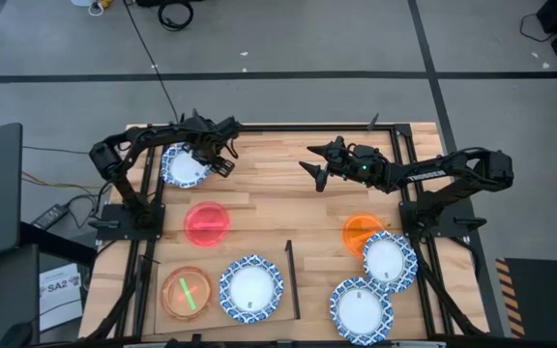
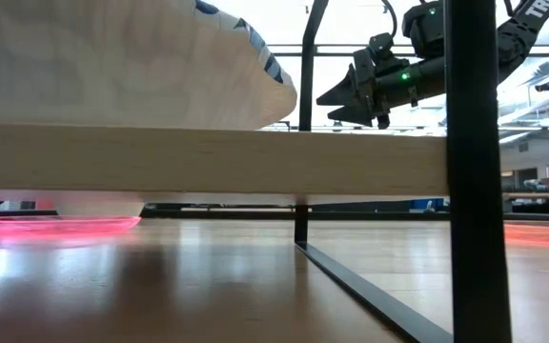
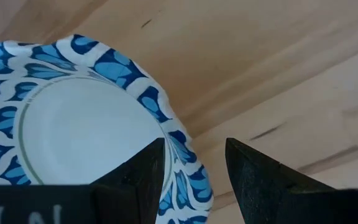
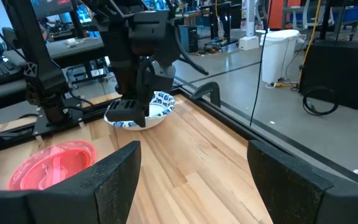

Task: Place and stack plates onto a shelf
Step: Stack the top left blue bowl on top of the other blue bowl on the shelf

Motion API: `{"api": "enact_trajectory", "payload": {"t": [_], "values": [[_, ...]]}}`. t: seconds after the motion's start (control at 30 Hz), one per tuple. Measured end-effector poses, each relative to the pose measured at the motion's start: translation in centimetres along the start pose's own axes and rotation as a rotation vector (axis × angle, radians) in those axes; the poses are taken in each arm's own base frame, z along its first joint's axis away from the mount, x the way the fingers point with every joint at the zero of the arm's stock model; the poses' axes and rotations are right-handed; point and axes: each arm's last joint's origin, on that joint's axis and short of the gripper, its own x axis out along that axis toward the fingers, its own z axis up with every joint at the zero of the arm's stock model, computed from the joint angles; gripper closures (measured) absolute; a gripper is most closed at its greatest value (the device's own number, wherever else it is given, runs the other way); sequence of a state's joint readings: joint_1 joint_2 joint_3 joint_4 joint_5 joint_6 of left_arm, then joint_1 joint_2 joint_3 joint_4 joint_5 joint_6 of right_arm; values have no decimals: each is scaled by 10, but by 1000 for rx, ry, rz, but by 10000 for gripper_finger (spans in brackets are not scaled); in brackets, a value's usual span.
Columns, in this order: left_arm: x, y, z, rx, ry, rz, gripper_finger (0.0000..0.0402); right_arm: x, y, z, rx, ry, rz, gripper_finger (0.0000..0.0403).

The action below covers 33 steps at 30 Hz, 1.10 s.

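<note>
Your left gripper point(image 1: 222, 159) is open at the plate's point(image 1: 184, 165) rim, beyond the red plate point(image 1: 207, 222); right gripper point(image 1: 315, 173) hovers spread.

Bright and even from overhead; soft glare on striped butcher-block wooden tabletop point(image 2: 208, 286), blurred near low camera

Left hand point(image 1: 222, 155) open at blue-rimmed plate point(image 1: 184, 165); right hand point(image 1: 314, 170) open.

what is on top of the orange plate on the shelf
A green strip lies across the translucent orange plastic plate on the pale wooden shelf. Whether the strip is a separate item or part of a plate underneath cannot be told.
</note>
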<state>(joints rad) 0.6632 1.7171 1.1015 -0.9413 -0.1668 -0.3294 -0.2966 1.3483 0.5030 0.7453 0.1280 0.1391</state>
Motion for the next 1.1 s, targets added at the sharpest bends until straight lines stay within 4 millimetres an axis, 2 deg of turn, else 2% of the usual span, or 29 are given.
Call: {"api": "enact_trajectory", "payload": {"t": [0.43,0.77,1.1], "values": [[0,2,0,-2,-9,42,225,0,0,0,0,0,0,103],[16,3,-11,5,22,53,229,0,0,0,0,0,0,103],[16,2,-8,36,-4,44,303,0,0,0,-2,0,0,103]]}}
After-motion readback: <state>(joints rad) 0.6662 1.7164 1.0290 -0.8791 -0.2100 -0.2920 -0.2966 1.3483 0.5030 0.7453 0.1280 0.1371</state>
